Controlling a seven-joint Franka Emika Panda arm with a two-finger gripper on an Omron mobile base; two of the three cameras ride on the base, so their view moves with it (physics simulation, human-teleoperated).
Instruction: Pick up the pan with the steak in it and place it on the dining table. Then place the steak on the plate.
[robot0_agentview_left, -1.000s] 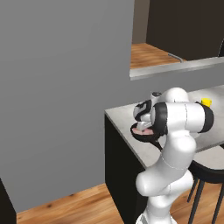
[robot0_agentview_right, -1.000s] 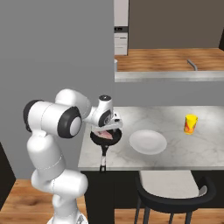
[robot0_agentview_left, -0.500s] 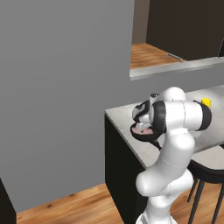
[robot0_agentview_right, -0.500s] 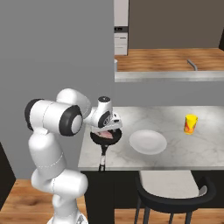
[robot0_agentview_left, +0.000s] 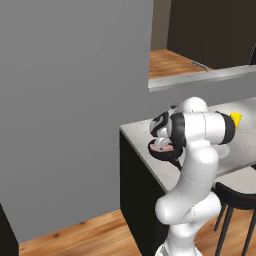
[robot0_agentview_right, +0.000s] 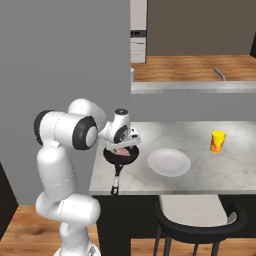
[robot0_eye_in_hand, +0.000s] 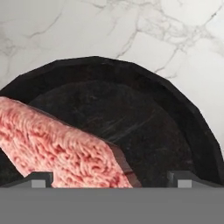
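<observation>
The jaws stand fully apart, one tip near each bottom corner of the hand view, and nothing is held between them. The gripper (robot0_eye_in_hand: 111, 178) hangs close over the steak (robot0_eye_in_hand: 57, 151), which reaches across the gap from the 9 o'clock side; its squared-off end stops short of the tip at the 3 o'clock side, so the meat sits off-centre toward 9 o'clock. The steak's long axis runs from about 10 o'clock down to 5 o'clock in this view, oblique to the line between the tips.

The steak lies flat inside the pan (robot0_eye_in_hand: 144, 113), whose far rim arcs from 9 through 12 to 3 o'clock. In the right base view the pan (robot0_agentview_right: 121, 156) already rests on the dining table (robot0_agentview_right: 215, 175) near its left end, handle pointing to 6 o'clock over the front edge. The plate (robot0_agentview_right: 169, 162) lies at 3 o'clock from the pan, just beside it and apart.

Judgement: the pan placement appears complete and the steak pick is in hand. The coming move calls for a small shift toward the meat's centre, and possibly a wrist turn so the tips close across the narrow width.
</observation>
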